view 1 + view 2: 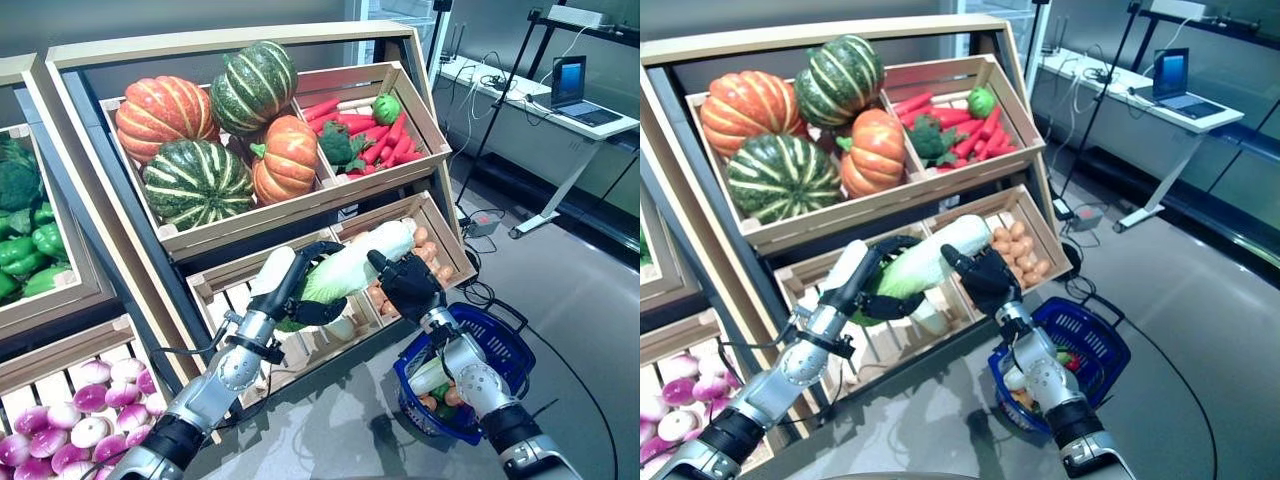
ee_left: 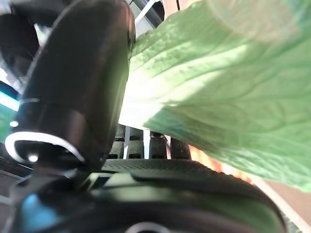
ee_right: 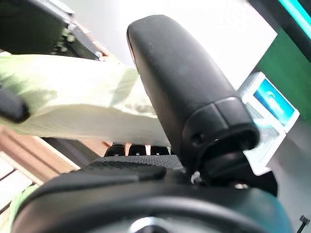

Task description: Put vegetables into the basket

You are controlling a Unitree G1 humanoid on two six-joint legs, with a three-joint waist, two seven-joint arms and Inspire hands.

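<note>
Cabbage of the long napa kind, pale green at the leafy end and white at the stalk end (image 1: pixel 350 265), is held in the air in front of the lower wooden crate (image 1: pixel 425 215) of the slanted wooden display shelf (image 1: pixel 230 45), gripped by the left hand alone. The left hand (image 1: pixel 300 290), with its black thumb, is curled round the leafy green end at about 8 o'clock from the vegetable's middle; in the left wrist view the crinkled green leaf is seen pressed between thumb and fingers. The right hand (image 1: pixel 408 283) is open against the cabbage just beside its middle, toward 4 o'clock, and the right wrist view shows the pale leaf lying between its thumb and fingers. The white stalk end points toward 1 o'clock, over a heap of small brown potatoes (image 1: pixel 432 250) in that crate. The blue plastic shopping basket (image 1: pixel 505 345) is seen on the grey floor at 4 o'clock from the cabbage, below the right forearm, with some vegetables already lying in it, among them a pale stalk (image 1: pixel 428 376). On the upper shelf, striped green and orange pumpkins (image 1: pixel 200 130) are piled at 11 o'clock, and red carrots with green broccoli (image 1: pixel 365 135) are kept in the crate at 12 o'clock. Purple and white onions (image 1: pixel 75 415) are stacked at 8 o'clock, at the lower left.
</note>
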